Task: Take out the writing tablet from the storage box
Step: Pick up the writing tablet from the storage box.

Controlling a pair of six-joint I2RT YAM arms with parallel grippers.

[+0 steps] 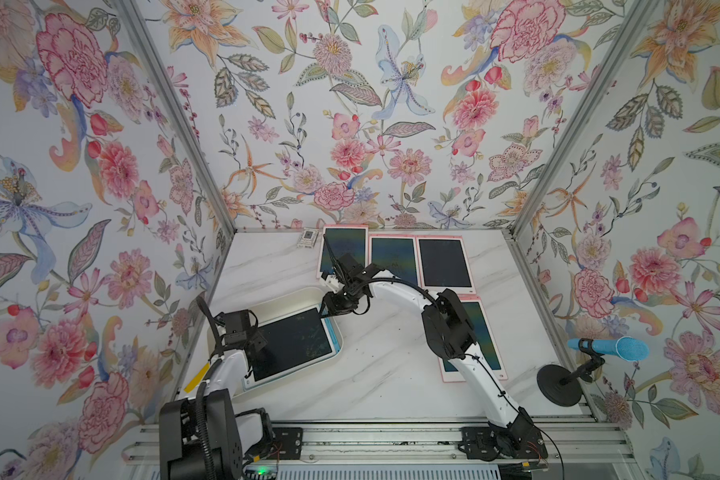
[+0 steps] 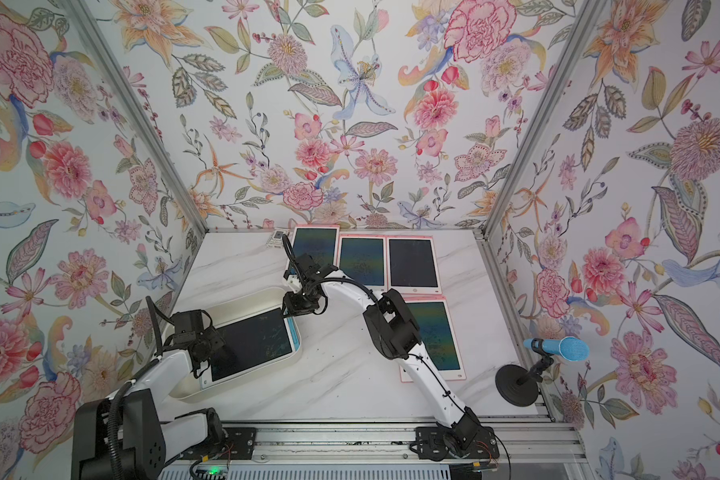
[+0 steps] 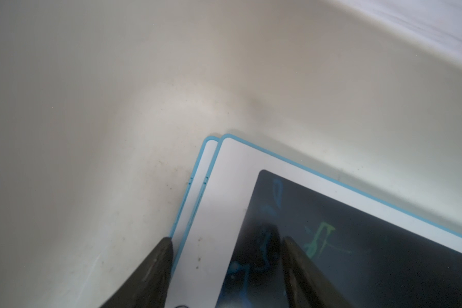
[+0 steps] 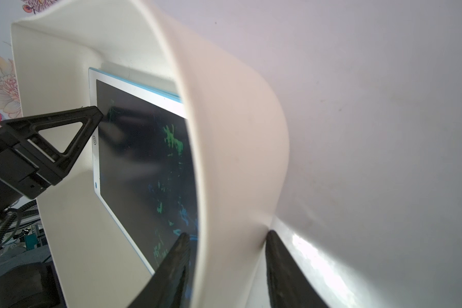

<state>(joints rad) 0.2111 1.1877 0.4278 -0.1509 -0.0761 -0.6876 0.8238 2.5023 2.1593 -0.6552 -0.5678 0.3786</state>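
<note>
The cream-white storage box (image 1: 267, 293) (image 2: 242, 297) stands at the table's left. A blue-edged writing tablet (image 1: 296, 345) (image 2: 254, 340) with a dark screen lies flat in it. In the left wrist view this tablet (image 3: 238, 173) rests on a second blue-edged one (image 3: 210, 149). My left gripper (image 1: 262, 349) (image 3: 226, 240) is down in the box at the tablet's near end. It is open, one tip at the tablet's edge and the other on the screen. My right gripper (image 1: 324, 313) (image 4: 227, 233) is part open over the box's far right wall (image 4: 224, 133), one finger inside, one outside.
Three pink-edged tablets (image 1: 344, 251) (image 1: 393, 259) (image 1: 443, 262) lie along the back of the table. Another one (image 1: 485, 332) lies partly under my right arm. A small card (image 1: 307, 237) sits at the back wall. A blue microphone (image 1: 607, 348) on a black stand (image 1: 558, 384) is at the right edge.
</note>
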